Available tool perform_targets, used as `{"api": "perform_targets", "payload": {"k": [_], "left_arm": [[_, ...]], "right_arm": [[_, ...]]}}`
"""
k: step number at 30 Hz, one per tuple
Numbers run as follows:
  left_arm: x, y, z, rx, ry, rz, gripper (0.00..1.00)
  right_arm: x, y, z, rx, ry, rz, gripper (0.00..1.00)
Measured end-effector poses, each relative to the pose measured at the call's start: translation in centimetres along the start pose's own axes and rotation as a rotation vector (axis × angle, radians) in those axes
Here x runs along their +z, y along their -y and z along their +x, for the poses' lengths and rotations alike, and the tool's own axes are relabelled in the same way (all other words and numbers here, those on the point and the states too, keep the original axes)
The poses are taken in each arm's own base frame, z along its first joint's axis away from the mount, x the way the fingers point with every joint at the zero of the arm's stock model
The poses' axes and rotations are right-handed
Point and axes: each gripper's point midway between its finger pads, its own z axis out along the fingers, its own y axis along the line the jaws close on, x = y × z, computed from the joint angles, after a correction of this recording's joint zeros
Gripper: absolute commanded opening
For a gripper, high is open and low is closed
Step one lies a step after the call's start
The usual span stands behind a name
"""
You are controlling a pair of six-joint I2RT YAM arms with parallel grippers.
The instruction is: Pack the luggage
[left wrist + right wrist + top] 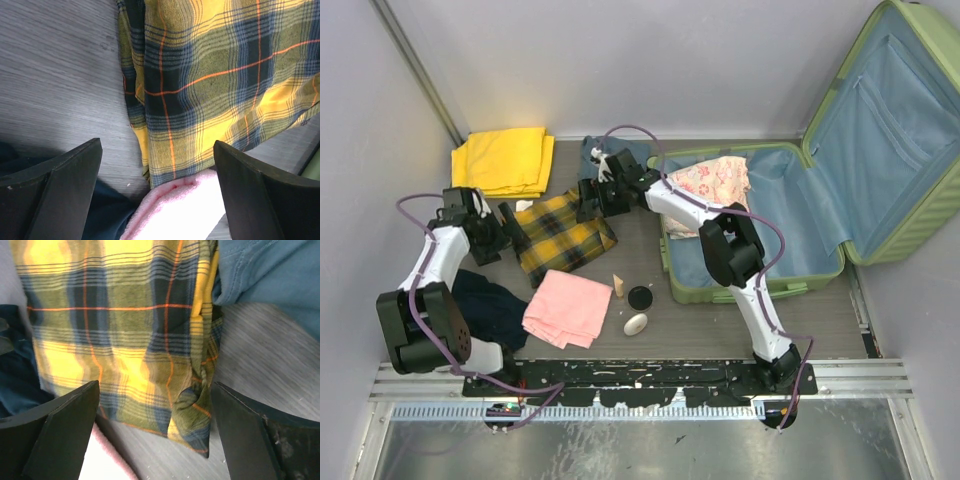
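The right pincer (156,388) is being held with its fingers spread and nothing between them. It is poised low over the far right edge of the yellow plaid cloth (563,236), just beside a blue garment (270,275). The left pincer (157,146) is likewise being held apart and empty at the cloth's opposite, left edge. The corner of a pink cloth (175,205) is showing below it, and a dark navy garment (490,305) is lying near its arm. The plaid cloth is thus being bracketed between the two pincers, with its long axis running diagonally across the tabletop (638,250) from far right to near left. The luggage (810,215) is lying open to the right of both pincers. Its lid is being propped up toward the right wall, and a floral garment (712,180) is resting in its blue-lined base. The right arm is judged the nearer to it, so any carry of the cloth would be heading rightward over the suitcase's left green rim.
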Motion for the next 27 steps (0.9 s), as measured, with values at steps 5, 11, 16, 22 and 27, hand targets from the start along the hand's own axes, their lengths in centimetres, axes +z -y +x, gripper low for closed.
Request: {"api": "perform_targets", "payload": {"k": [5, 11, 16, 22, 27], "left_arm": [[1.6, -0.4, 0.0, -0.046, -0.022, -0.009, 0.92], [4.3, -1.4, 0.9, -0.083, -0.105, -0.042, 0.9], [6.0, -1.7, 0.9, -0.113, -0.148, -0.05, 0.8], [7.1, -0.9, 0.6, -0.146, -0.167, 0.0, 0.6], [8.0, 0.1, 0.4, -0.167, -0.188, 0.055, 0.3]], "right_arm": [[1.8, 1.7, 0.7, -0.017, -0.007, 0.052, 0.97], [3.4, 3.1, 1.1, -0.023, -0.011, 0.083, 0.97], [4.1, 3.3, 1.3, -0.014, -0.015, 0.073, 0.91], [5.4, 2.0, 1.2, -0.003, -0.005, -0.004, 0.72], [6.3, 0.9, 2.1, 0.012, -0.024, -0.053, 0.42]]}}
